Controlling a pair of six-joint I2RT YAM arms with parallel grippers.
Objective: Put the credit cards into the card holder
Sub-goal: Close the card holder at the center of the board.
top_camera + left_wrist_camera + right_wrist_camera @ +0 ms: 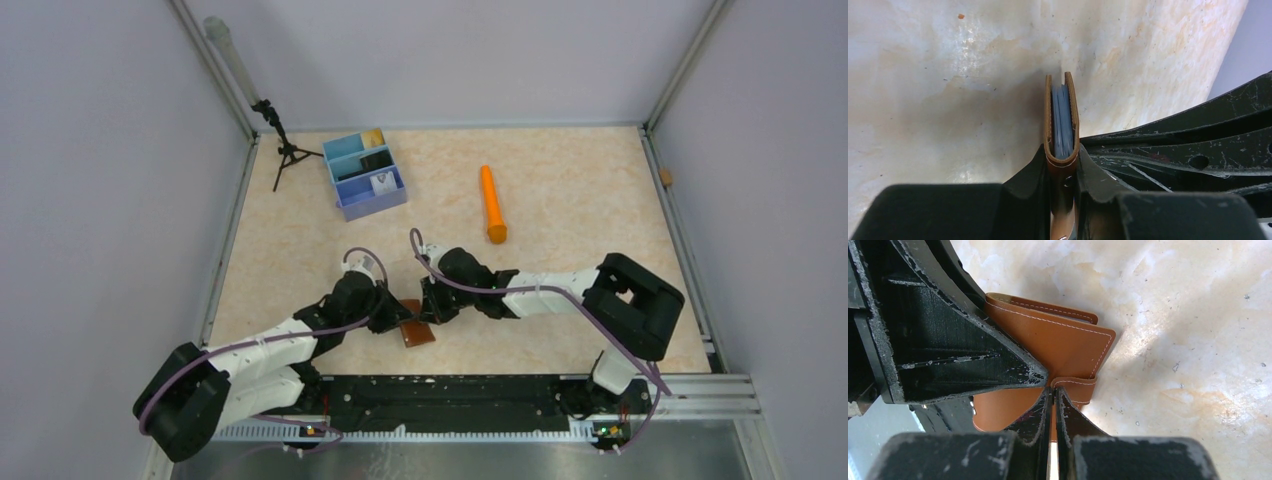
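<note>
The brown leather card holder (418, 335) is held between my two grippers near the table's front edge. My left gripper (1063, 155) is shut on its folded spine and holds it edge-on; silvery grey-blue plastic sleeves sit between its two leaves. In the top view the left gripper (398, 318) is just left of the holder. My right gripper (1053, 390) is shut, its tips pinching the end of the snap tab (1075, 387) on the holder's (1058, 345) front. A tan-gold card (373, 137), a black card (376, 159) and a white card (381, 183) lie in the blue tray (375, 207).
An orange cylinder (492, 203) lies on the table at the back centre. A small black tripod (285, 150) stands at the back left beside the tray. The left gripper's black body (948, 355) fills the left of the right wrist view.
</note>
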